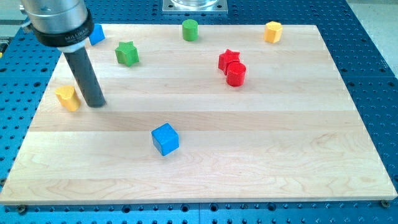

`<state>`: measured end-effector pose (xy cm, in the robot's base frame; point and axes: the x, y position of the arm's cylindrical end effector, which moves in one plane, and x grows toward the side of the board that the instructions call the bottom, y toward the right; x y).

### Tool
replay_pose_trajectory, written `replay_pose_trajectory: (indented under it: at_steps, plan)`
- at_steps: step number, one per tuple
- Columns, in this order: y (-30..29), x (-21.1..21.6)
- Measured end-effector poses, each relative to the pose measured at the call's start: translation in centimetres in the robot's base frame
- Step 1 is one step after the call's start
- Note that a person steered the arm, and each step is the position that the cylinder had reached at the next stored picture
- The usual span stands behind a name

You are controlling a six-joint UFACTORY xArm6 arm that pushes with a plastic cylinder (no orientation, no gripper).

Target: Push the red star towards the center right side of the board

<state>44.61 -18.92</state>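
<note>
The red star [228, 60] lies in the upper middle of the wooden board [261, 143], a little right of centre. A red cylinder [236, 74] touches it at its lower right. My tip [95, 103] is far off at the view's left, just right of a yellow block [68, 98]. The rod rises from the tip up to the arm's grey end at the top left corner. The tip touches no red block.
A green star [127, 53] lies at the upper left. A blue block [96, 35] is partly hidden behind the arm. A green cylinder [189, 30] and a yellow hexagonal block [273, 31] lie near the top edge. A blue cube [165, 139] lies below centre.
</note>
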Motion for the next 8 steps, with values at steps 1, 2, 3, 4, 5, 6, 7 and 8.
replay_pose_trajectory:
  at_steps: [1,2,3,4,5,6,7,8]
  plan:
    - [0.0,0.9]
    - [0.0,0.9]
    - [2.2,-0.9]
    - [10.3,-3.8]
    - [18.3,-6.6]
    - [19.7,-9.9]
    - [25.8,-11.9]
    - [29.2,-13.5]
